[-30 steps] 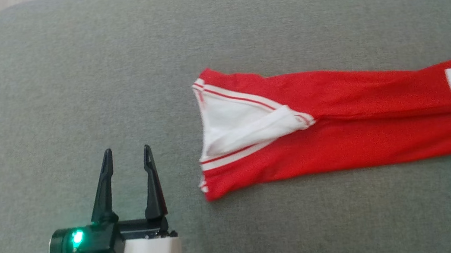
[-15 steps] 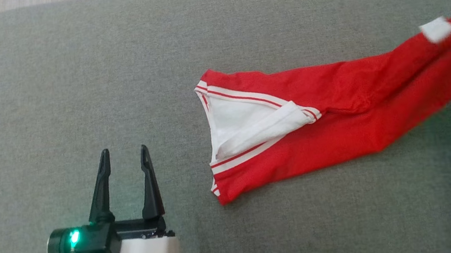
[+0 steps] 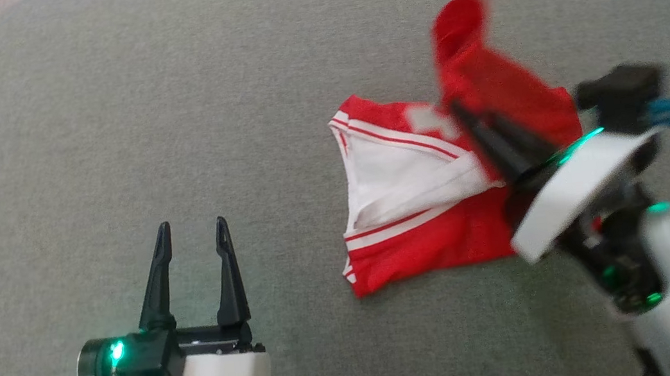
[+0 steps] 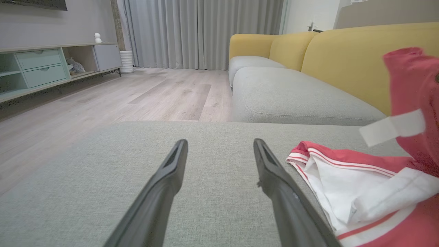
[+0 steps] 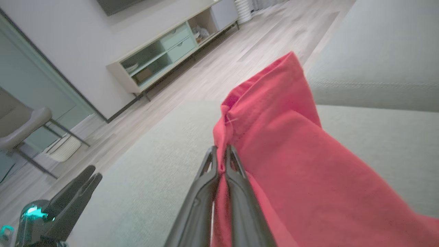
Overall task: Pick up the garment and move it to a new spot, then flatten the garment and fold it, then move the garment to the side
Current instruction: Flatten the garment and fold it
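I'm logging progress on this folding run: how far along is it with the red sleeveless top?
Done: the red sleeveless top lies on the grey cushion, neck end spread flat. In hand: the right gripper is shut on the hem end, holding it raised above the neckline, mid-fold; the left gripper hovers open alongside. Left: laying that fold down, any further fold, then moving it aside.

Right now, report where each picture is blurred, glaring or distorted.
Head view: the right end effector and the lifted fold of the garment are smeared by motion, the left end effector crisp, its green light flaring slightly. Left wrist view: sharp, the garment's raised part soft at the right edge. Right wrist view: soft throughout, room tilted.
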### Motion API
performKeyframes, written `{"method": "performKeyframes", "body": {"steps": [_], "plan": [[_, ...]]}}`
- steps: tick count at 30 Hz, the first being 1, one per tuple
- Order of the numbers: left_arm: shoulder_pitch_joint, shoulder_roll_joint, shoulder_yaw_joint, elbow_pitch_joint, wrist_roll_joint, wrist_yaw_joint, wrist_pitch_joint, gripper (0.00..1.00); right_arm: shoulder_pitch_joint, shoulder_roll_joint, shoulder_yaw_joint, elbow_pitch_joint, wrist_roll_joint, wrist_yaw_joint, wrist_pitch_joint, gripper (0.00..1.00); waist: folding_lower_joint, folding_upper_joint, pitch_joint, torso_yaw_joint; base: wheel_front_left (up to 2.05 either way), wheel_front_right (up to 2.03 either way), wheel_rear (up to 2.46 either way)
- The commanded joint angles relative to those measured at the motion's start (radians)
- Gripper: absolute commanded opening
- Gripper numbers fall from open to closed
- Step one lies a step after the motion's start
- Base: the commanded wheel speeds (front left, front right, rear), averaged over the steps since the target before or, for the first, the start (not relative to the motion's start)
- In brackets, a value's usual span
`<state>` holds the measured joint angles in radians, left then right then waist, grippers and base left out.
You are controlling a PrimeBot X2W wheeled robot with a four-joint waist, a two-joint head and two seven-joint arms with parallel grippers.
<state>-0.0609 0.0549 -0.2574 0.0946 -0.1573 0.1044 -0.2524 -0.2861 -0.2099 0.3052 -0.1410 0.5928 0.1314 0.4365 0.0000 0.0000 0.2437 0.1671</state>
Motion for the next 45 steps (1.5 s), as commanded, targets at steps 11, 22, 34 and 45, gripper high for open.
{"method": "performKeyframes", "body": {"steps": [11,22,34,45], "plan": [[-0.026,-0.004,0.028,-0.021,-0.012,0.001,-0.009,1.00,0.002,0.093,0.214,0.137,-0.009,-0.001,-0.061,0.42,0.0000,0.0000,0.012,0.040,0.00,0.00,0.00],[0.002,-0.005,0.047,-0.016,-0.002,0.003,-0.009,1.00,0.015,0.092,0.095,0.103,-0.010,-0.001,-0.281,1.00,0.0000,0.0000,-0.066,-0.011,0.00,0.00,0.00],[0.102,-0.005,0.072,-0.004,-0.019,-0.004,-0.009,1.00,0.197,-0.040,-0.126,0.211,-0.136,-0.001,-0.663,1.00,0.0000,0.0000,-0.211,-0.089,0.00,0.00,0.00],[0.231,-0.005,0.070,-0.011,-0.025,0.012,-0.009,1.00,0.354,0.033,-0.144,0.348,-0.354,-0.001,-0.698,1.00,0.0000,0.0000,-0.297,-0.120,0.00,0.00,0.00]]}}
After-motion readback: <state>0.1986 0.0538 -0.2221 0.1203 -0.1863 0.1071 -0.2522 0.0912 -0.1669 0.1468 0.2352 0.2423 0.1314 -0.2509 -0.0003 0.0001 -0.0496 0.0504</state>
